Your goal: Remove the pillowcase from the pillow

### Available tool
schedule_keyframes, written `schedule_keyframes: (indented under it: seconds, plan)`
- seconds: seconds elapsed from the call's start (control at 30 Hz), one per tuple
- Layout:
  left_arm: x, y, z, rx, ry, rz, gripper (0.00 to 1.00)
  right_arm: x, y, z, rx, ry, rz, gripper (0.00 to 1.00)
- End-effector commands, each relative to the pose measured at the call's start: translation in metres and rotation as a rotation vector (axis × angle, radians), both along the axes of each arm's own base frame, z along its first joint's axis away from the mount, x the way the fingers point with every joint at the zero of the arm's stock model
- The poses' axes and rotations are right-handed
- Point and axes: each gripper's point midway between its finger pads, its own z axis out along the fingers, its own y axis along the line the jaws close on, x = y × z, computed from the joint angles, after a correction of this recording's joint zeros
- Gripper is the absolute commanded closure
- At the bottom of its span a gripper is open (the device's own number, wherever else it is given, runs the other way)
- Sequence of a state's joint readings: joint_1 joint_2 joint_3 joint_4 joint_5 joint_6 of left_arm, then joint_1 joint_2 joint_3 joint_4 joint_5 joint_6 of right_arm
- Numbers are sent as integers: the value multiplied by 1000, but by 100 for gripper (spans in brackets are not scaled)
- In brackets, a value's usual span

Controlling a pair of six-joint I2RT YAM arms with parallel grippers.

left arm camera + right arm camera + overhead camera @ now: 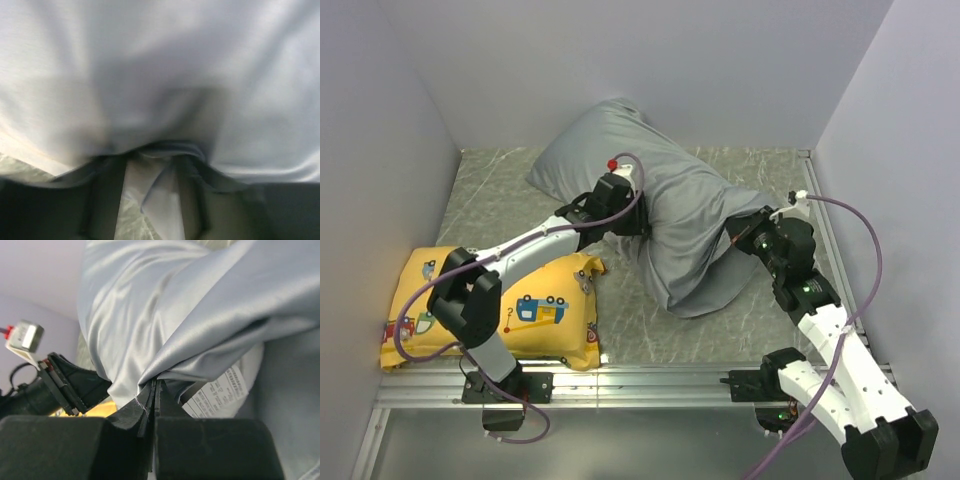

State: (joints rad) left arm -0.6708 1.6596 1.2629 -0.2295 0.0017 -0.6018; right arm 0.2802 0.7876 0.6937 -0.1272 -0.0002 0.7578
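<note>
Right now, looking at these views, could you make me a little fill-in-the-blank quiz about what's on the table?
1. The right arm's fingers are pinched shut on the ____ pillowcase.
2. The cushion printed with cartoon vehicles is ____.
3. That cushion lies beneath the arm on the robot's ____ side.
Missing words: grey; yellow; left.

Plain pale-lilac walls [700, 60] box me in on three sides. Under me lies a grey marbled tabletop [490, 195], evenly lit, with an aluminium rail [650, 378] along its near edge.
</note>
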Motion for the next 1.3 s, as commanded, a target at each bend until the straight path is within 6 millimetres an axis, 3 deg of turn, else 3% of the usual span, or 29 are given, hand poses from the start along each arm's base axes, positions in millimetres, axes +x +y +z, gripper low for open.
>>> schedule_keyframes:
  seconds: [0.0,0.13,0.17,0.37,0.47,0.7,0.93,1.07,1.17,1.27]
  plan:
    - [6,-15,96,-47,-271,-16,49,-6,25,75,53,-217,135,100]
    - [-22,-28,139,-67,-366,-81,33,-4,26,86,43,-225,138,100]
    - [-37,-36,151,-84,-392,-113,30,-4,27,87,44,-225,147,100]
    - [-95,-68,182,-99,-491,-244,14,-8,31,104,58,-252,174,100]
    - [-107,-78,187,-103,-519,-260,10,-9,35,111,67,-260,198,100]
    - [-100,-100,161,-21,-574,-216,7,-14,46,123,103,-271,261,100]
    - [-80,-105,175,-34,-651,-83,7,-17,55,122,125,-257,308,100]
    - [-66,-110,158,46,-643,-21,11,-19,55,123,120,-257,313,100]
    - [-57,-108,147,95,-638,28,22,-21,54,129,116,-268,311,100]
    - [-51,-98,151,99,-654,99,44,-22,53,131,106,-270,307,100]
